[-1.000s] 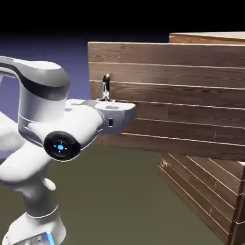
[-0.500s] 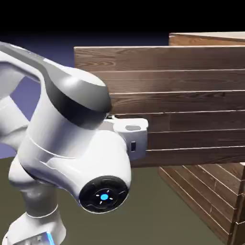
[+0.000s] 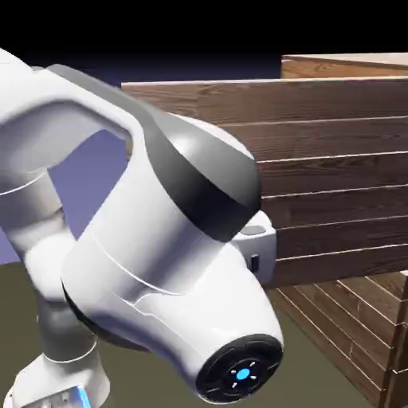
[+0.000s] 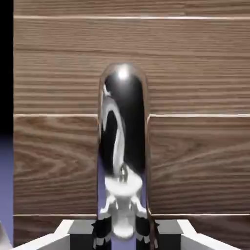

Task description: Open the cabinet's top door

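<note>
Top door: 1 plank panel [image 3: 335, 179], standing out from the cabinet [image 3: 351, 315]; over the last 1 second its free edge has swung outward, nearer the exterior camera.
Handle: 1, curved, glossy dark metal [image 4: 123, 117], upright in the hand view; hidden behind the arm in the exterior view, though visible there 1 second ago.
Pincer: closed on the handle [image 4: 125, 234], 1 fingertip to each side.
Arm: 1, white [image 3: 151, 231], shifted toward the exterior view's right with the door.
Task standing: opening well advanced, by judgement; the grip appears sound, and any further pull should follow the hinge's arc.
</note>
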